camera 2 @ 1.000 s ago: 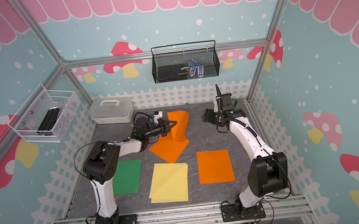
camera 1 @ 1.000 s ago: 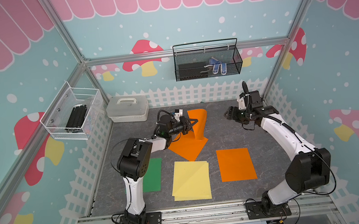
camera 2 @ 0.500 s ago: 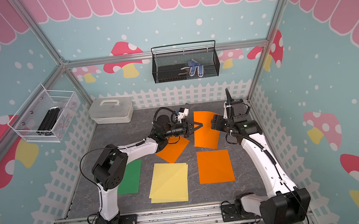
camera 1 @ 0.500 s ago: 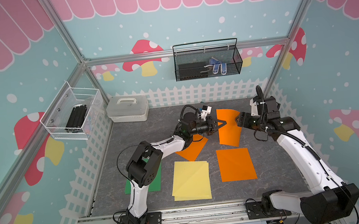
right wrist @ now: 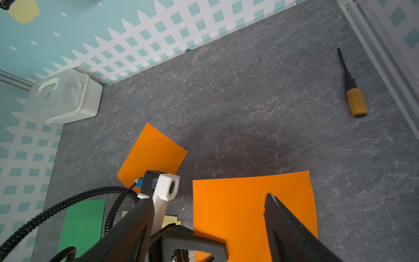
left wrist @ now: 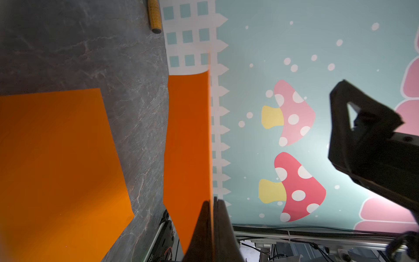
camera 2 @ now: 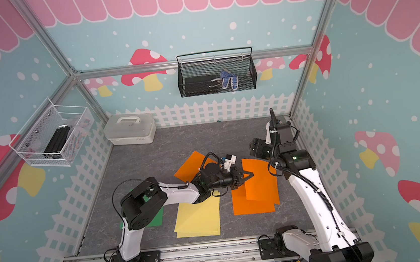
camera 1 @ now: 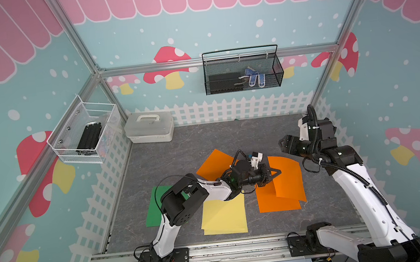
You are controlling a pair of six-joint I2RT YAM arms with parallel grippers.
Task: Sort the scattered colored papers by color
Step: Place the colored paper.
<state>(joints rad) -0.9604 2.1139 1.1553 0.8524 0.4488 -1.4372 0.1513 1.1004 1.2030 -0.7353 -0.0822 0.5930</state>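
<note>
The left gripper (camera 1: 277,173) pinches an orange sheet (camera 1: 288,179), long axis front-to-back; right gripper (right wrist: 207,197) spread.

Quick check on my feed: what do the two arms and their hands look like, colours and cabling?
The left arm and right arm have white shells with black joints. A ribbed black cable runs along the right one. The left hand and right hand have black tapered fingers. A white block sits on the left wrist.

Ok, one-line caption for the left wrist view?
Left gripper clamps one orange sheet edge-on; a second orange sheet lies flat on the table.
</note>
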